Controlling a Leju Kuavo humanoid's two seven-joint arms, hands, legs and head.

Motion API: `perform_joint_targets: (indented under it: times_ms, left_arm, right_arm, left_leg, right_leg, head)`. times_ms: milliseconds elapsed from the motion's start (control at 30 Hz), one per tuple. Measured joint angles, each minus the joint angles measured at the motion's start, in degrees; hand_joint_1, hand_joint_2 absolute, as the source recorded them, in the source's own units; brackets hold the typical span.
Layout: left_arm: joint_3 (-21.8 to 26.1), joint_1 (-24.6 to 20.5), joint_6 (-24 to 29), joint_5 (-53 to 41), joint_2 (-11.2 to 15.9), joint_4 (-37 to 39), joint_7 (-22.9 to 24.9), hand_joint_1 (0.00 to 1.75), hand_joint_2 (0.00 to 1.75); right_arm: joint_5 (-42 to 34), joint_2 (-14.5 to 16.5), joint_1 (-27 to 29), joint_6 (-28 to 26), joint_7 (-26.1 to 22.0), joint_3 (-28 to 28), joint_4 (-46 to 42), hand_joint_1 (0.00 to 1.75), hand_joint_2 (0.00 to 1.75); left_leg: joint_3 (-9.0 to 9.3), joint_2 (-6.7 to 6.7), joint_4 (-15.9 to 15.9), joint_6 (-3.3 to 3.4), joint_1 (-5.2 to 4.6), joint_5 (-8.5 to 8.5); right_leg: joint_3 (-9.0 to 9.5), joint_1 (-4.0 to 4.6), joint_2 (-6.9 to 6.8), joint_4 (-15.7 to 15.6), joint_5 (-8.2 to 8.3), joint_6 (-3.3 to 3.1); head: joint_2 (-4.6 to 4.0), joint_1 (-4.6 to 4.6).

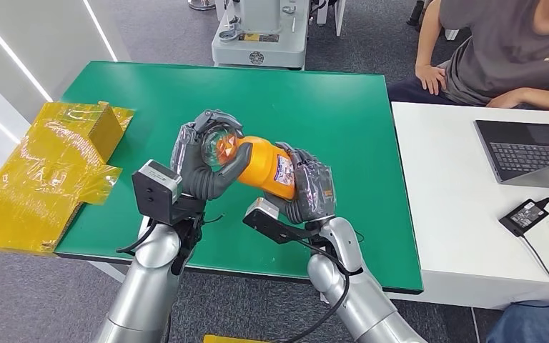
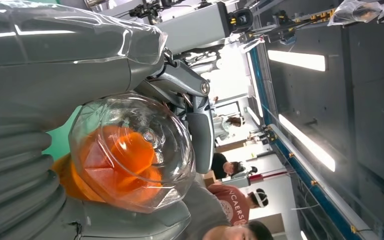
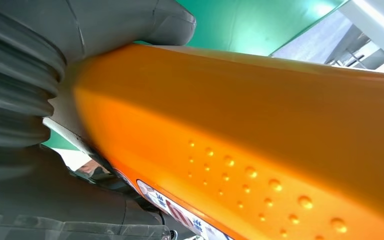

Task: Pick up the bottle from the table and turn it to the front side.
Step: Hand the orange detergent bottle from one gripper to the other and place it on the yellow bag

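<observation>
Bottle (image 1: 261,166) lies sideways between left hand (image 1: 204,161) and right hand (image 1: 307,189), both gripping

Orange bottle (image 1: 261,165), lying near level at frame centre above the green surface (image 1: 329,107); clear cap end gripped by left hand (image 1: 204,161), labelled base end by right hand (image 1: 311,189). Yellow-wrapped box at left edge. White desk (image 1: 443,214) at right carrying laptop (image 1: 532,151); seated person (image 1: 500,50) upper right.

A yellow-wrapped box is lying at the left edge of the frame, a laptop (image 1: 529,151) and charger (image 1: 523,214) are sitting on the white table (image 1: 457,236) at right, and a person (image 1: 500,50) is sitting at the upper right.
</observation>
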Motion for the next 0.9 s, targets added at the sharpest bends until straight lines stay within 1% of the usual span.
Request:
perform_joint_targets:
  times_ms: [233,267,367,400,567,900]
  left_arm:
    - [0.01,0.00,0.20,-0.08,0.00,0.00,0.00,1.75,1.75]
    - [0.01,0.00,0.22,-0.08,0.00,0.00,0.00,1.65,1.75]
    - [0.01,0.00,0.23,-0.07,0.00,0.00,0.00,0.34,1.75]
    - [0.01,0.01,0.21,-0.04,0.00,0.00,0.00,0.00,1.75]
    - [0.01,0.02,0.10,0.09,-0.12,0.00,-0.04,0.00,1.75]
    - [-0.02,0.06,-0.43,0.25,-0.40,0.00,-0.04,0.00,1.75]
  right_arm:
    - [0.11,0.09,0.00,-0.41,-0.37,-0.32,0.00,1.75,1.75]
    - [0.07,0.09,0.00,-0.62,-0.56,-0.39,0.00,1.75,1.75]
    - [-0.31,0.14,-0.02,-1.30,-1.43,-0.68,0.00,1.75,1.75]
    - [-0.49,0.17,-0.04,-1.50,-1.79,-0.78,0.00,1.75,1.75]
    - [-1.66,0.68,-0.21,-2.70,-3.75,-0.98,0.00,1.75,1.75]
    - [-3.54,1.32,-0.33,-4.18,-5.70,-0.96,-0.02,1.75,1.75]
  left_leg:
    - [0.00,0.00,0.00,0.00,0.00,0.00]
    - [0.00,0.00,0.00,0.00,0.00,0.00]
    - [0.00,0.00,0.00,0.00,0.00,0.00]
    - [-0.01,0.00,0.00,0.00,0.00,0.00]
    - [0.00,0.00,0.00,0.00,0.00,0.00]
    - [0.00,0.00,0.00,0.00,0.00,0.00]
  right_leg:
    - [0.00,0.00,0.00,0.01,0.00,0.00]
    - [0.00,0.00,0.00,0.01,0.00,0.00]
    - [0.01,0.00,0.00,0.01,0.00,0.00]
    - [0.01,0.00,0.00,0.01,0.00,0.00]
    - [0.00,0.00,-0.01,0.01,0.00,0.00]
    - [0.00,0.00,-0.01,0.01,0.00,0.00]
  head:
    - [0.00,0.00]
    - [0.00,0.00]
    - [0.00,0.00]
    - [0.00,0.00]
    - [0.00,-0.01]
    - [0.00,-0.01]
